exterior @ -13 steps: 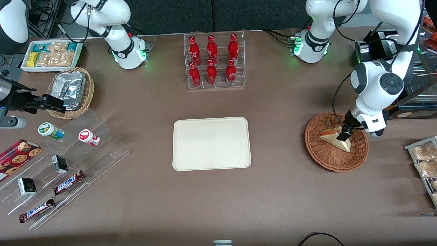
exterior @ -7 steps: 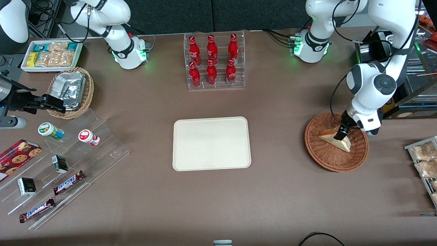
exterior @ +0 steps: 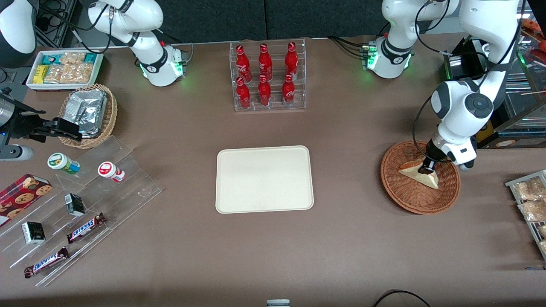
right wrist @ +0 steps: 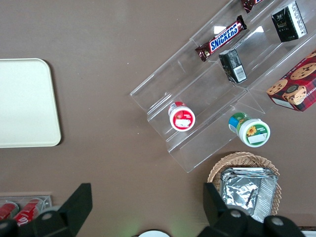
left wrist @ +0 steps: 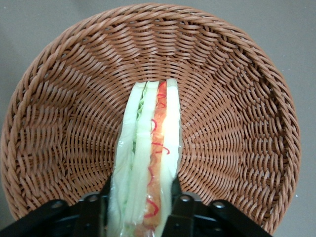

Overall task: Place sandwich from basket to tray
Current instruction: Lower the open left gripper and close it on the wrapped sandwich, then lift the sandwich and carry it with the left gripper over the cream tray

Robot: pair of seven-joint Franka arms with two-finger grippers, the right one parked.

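— How many sandwiches do you count?

— One: a triangular wedge of pale white bread (exterior: 420, 175) lying in the round reddish-brown woven wicker basket (exterior: 405, 198), toward the working arm's end of the table. One flat cream-coloured rectangular tray with rounded corners (exterior: 264, 179) sits mid-table, well apart from it, nothing on it.

— Anything else about?

— Six red bottles (exterior: 264, 74) in a clear rack, farther from the front camera than the tray. Brown table between basket and tray.

— And the left arm's gripper?

— The left arm's gripper (left wrist: 139, 195) is down in the basket, its black fingers (left wrist: 178, 207) touching either face of the wedge, holding it.

— How does the wedge look?

— Clear-wrapped, standing on edge; green and orange-red filling stripes run along its cut side.
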